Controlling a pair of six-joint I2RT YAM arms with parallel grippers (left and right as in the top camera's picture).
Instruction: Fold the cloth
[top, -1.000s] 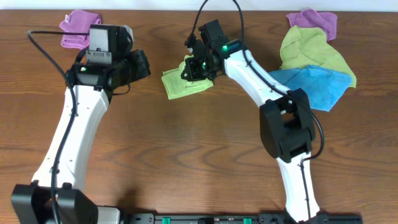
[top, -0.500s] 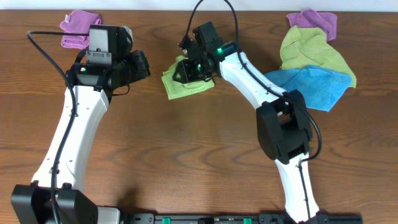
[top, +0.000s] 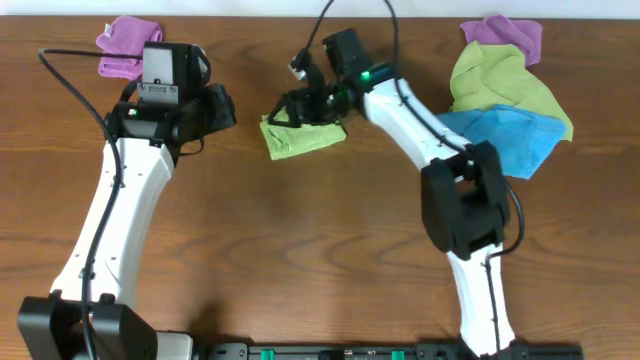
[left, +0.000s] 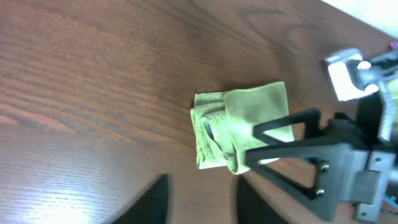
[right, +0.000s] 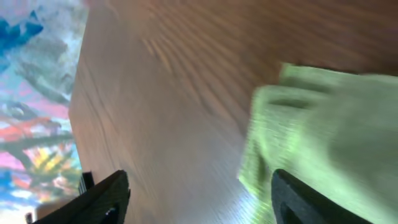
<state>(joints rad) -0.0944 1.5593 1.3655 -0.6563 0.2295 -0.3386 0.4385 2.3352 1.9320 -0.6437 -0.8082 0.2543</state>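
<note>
The cloth (top: 302, 139) lies folded into a small lime-green bundle on the wooden table, at the back middle. In the left wrist view the cloth (left: 239, 130) is ahead of my left gripper (left: 202, 202), which is open and empty. My right gripper (top: 300, 108) hovers just above the cloth's far edge with its jaws spread and nothing in them. From the right wrist, the cloth (right: 329, 124) is blurred at the right, beside the open right gripper (right: 199, 199). My left gripper (top: 232, 105) stays left of the cloth, apart from it.
A purple cloth (top: 125, 45) lies at the back left behind the left arm. At the back right are another purple cloth (top: 505, 35), an olive-green cloth (top: 505, 80) and a blue cloth (top: 510, 140). The right gripper's fingers (left: 298, 146) reach over the cloth.
Both grippers have opened. My right gripper has let go of the cloth and risen slightly off it; the cloth stays folded on the table. The left arm has hardly moved.
</note>
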